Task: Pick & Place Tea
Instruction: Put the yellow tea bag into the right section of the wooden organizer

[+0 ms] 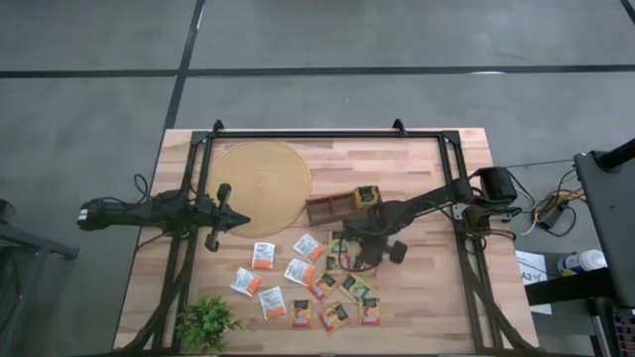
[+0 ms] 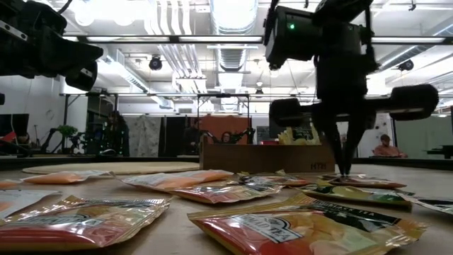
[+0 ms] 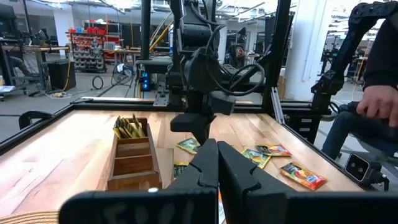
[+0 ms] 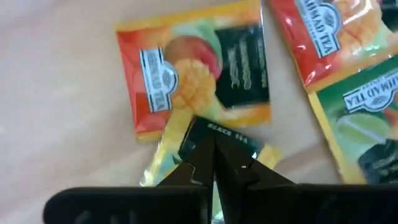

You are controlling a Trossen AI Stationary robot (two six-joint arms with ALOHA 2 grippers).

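Several tea sachets lie flat on the wooden table's near half, orange/red, white with orange, and green/yellow. My right gripper points down into this scatter and is shut on a yellow-green sachet with a black label. That sachet lies beside an orange/red one. In the low view the right gripper reaches down to table level. My left gripper is shut, holds nothing, and hovers by the near edge of the round mat. The left gripper faces the tray and the right arm. My right gripper comes from above, pointing down, and pinches the yellow-green sachet at its black label patch between the two fingertips. The sachet's yellow body shows on either side of the fingers and still rests on the table among the others.
A long brown compartment tray lies just beyond the right gripper, with green/yellow sachets standing in its right compartment. A round woven mat fills the far left. A small plant stands at the near left corner. A person's hand shows beyond the table.
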